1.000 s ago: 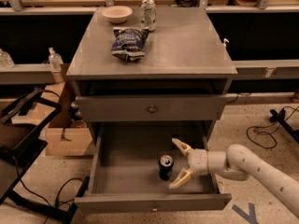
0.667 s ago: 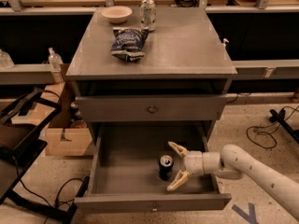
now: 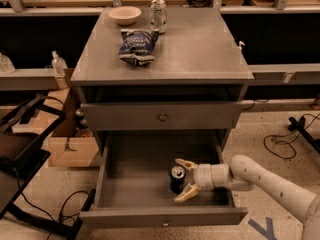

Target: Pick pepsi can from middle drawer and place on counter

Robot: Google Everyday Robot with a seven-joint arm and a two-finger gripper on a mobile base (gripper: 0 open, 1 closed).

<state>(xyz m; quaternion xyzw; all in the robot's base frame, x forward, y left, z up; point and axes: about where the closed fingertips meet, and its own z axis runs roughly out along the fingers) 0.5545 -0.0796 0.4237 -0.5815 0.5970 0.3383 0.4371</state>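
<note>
The pepsi can stands upright inside the open middle drawer, right of its middle, dark blue with a silver lid. My gripper reaches in from the right on a white arm. It is open, with its tan fingers spread on either side of the can, one behind and one in front. The fingers look close to the can but not closed on it. The grey counter is the cabinet's top, above the drawers.
On the counter lie a blue chip bag, a tan bowl and a silver-white can. The upper drawer is shut. A cardboard box and a black frame stand left of the cabinet; cables lie on the floor.
My gripper has moved left inside the drawer, so its open fingers now straddle the can. The can has not moved.
</note>
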